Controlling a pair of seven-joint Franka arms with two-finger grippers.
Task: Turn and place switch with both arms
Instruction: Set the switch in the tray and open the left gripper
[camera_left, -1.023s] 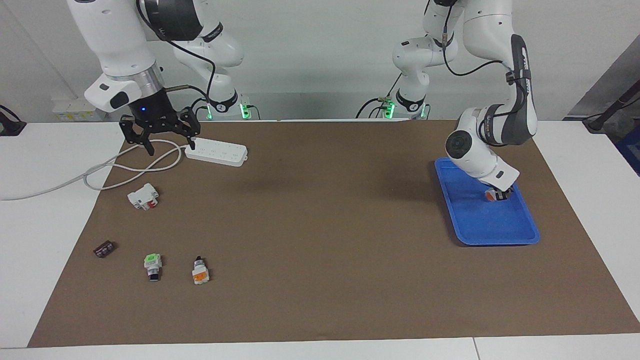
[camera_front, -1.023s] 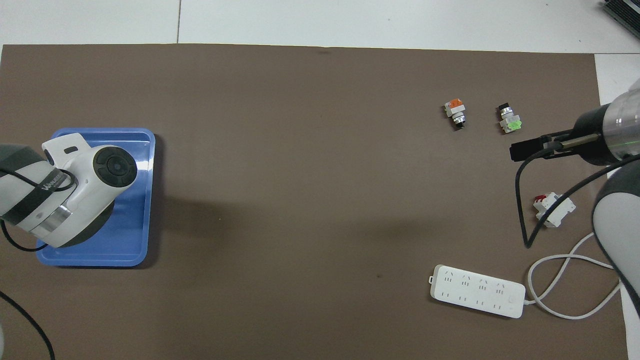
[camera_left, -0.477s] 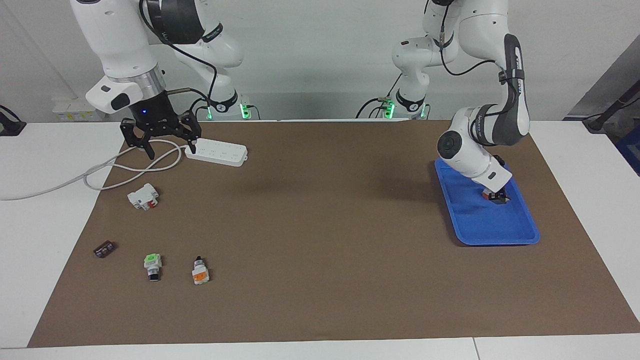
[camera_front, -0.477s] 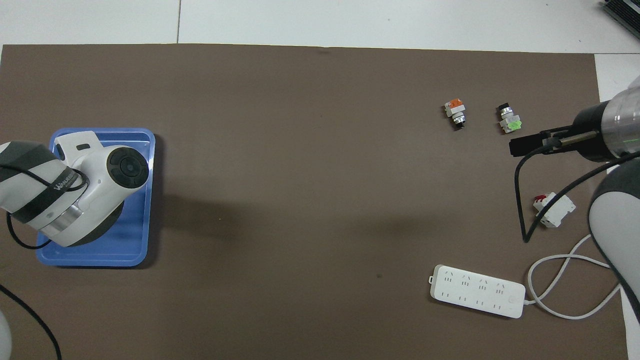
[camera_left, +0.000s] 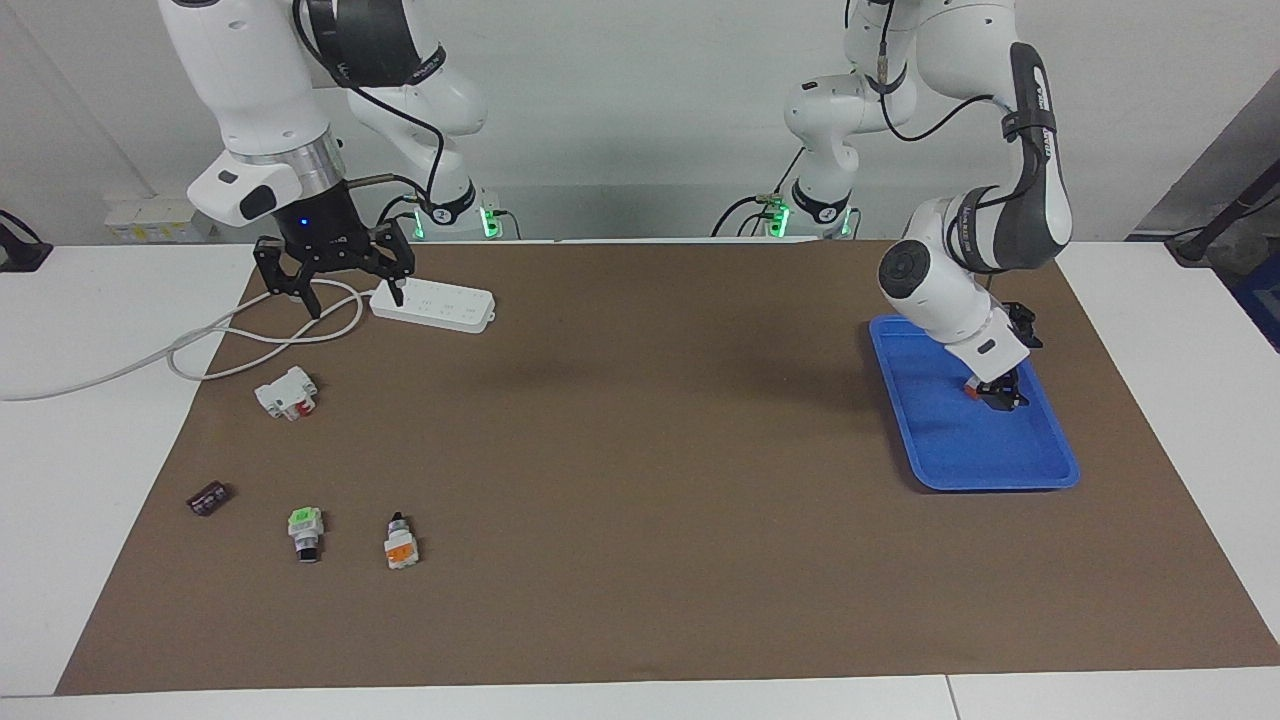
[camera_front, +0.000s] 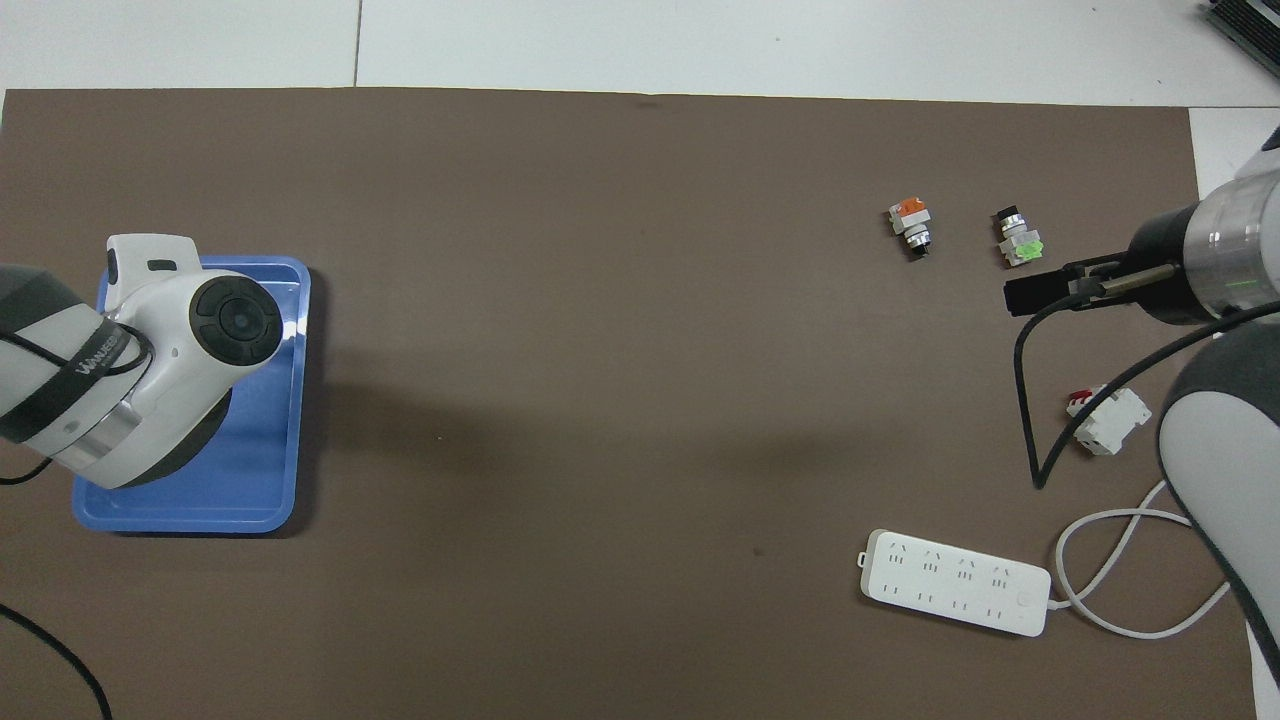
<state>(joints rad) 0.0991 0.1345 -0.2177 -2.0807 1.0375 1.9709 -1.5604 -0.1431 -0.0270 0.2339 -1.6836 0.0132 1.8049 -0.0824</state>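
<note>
Brown matte paper (camera_left: 650, 450) covers the white table, and at the left arm's end sits a glossy blue plastic tray (camera_left: 960, 450) with a raised lip. The left gripper (camera_left: 1000, 393) hangs well above it. A second ago its wrist sat deeper and lower over the same spot; it has since tipped up and eased back. Beside the gripper's tip, only a sliver of the switch (camera_left: 969, 391) shows, orange-red against the blue, apparently resting on the tray floor. Whether the tool is spread or pinching I cannot tell, as the wrist hides it. The lift suggests a release, so the placing looks all but done. The right gripper (camera_left: 355, 298), spread wide and empty, hovers well beyond the looped white cable by the smooth power strip (camera_left: 432, 303); it has drifted slightly toward the table's middle and otherwise waits. Farther from the robots lie a second orange-faced switch (camera_left: 400, 545), a green-capped one (camera_left: 303, 522), a blocky white breaker with a red part (camera_left: 287, 392) and a small dark piece (camera_left: 208, 497).
</note>
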